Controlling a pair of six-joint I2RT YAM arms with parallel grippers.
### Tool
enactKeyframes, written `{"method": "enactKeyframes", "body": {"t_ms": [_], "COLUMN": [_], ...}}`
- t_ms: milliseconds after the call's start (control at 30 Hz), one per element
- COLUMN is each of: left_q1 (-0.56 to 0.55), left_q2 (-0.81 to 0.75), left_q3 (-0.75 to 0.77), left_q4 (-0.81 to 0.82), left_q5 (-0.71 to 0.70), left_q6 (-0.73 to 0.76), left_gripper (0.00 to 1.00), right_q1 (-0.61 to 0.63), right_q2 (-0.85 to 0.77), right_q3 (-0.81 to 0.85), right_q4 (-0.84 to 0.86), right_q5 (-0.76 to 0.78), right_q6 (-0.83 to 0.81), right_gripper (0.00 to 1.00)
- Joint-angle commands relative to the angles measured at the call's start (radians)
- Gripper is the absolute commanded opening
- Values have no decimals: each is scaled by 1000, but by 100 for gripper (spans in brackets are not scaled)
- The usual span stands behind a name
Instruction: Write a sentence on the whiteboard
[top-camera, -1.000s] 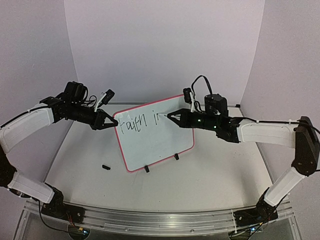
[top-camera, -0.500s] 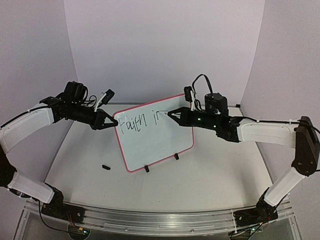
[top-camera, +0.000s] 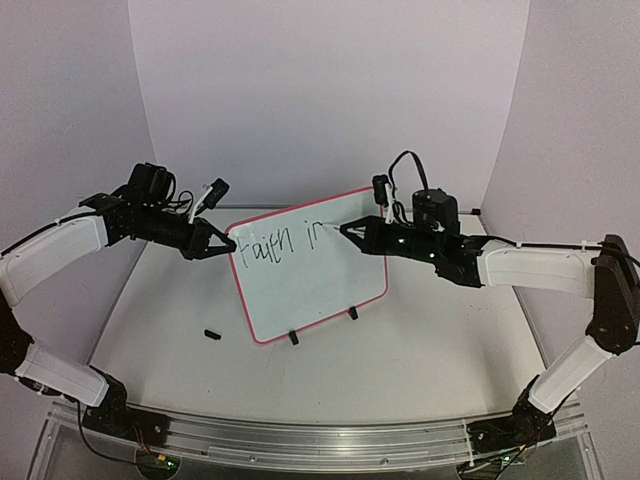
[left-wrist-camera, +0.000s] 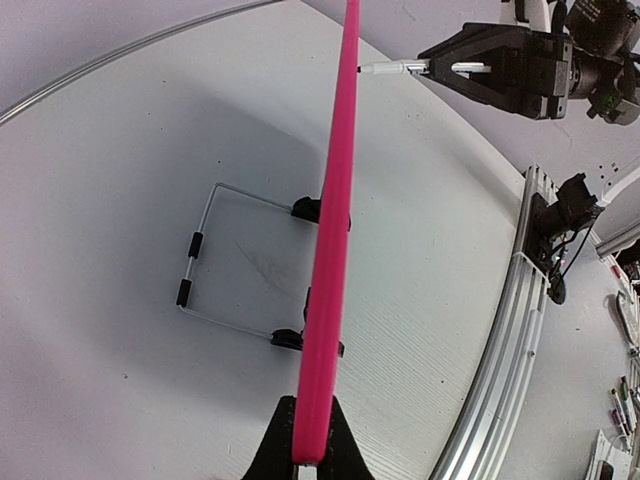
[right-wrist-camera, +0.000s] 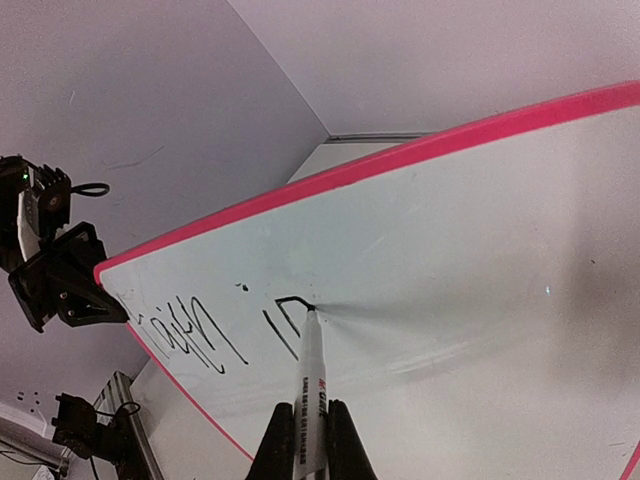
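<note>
The whiteboard (top-camera: 310, 270), white with a pink-red frame, stands tilted on two black clip feet mid-table and carries black handwriting along its top. My left gripper (top-camera: 228, 243) is shut on the board's upper left edge; in the left wrist view that edge (left-wrist-camera: 330, 250) runs upward from between the black fingers (left-wrist-camera: 345, 450). My right gripper (top-camera: 345, 230) is shut on a white marker (right-wrist-camera: 310, 390), held between its black fingers (right-wrist-camera: 345, 445). The marker's tip touches the whiteboard (right-wrist-camera: 470, 230) at the end of the freshest stroke.
A small black marker cap (top-camera: 212, 334) lies on the table left of the board. A wire stand (left-wrist-camera: 205, 265) props the board from behind. White walls enclose the table on three sides, and an aluminium rail (top-camera: 300, 440) runs along the near edge.
The right gripper has moved the marker tip slightly to the right along the board, extending the stroke. The left gripper and the board have stayed still.
</note>
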Motion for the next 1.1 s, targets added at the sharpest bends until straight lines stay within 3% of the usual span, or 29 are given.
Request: {"method": "enactKeyframes", "body": {"t_ms": [0, 667, 1067], "left_q1": [0, 0, 0], "left_q2": [9, 5, 5], "left_q3": [-12, -13, -14], "left_q4": [10, 10, 9], "left_q5": [-38, -38, -37], "left_q6": [30, 30, 30], "left_gripper": [0, 0, 0], "right_q1": [-9, -9, -10], "right_q2": [-26, -30, -150], "right_q3": [-13, -81, -73], "right_q4": [13, 4, -44], "right_q5": [22, 4, -9], "right_q6": [-2, 27, 1], "right_gripper": [0, 0, 0]}}
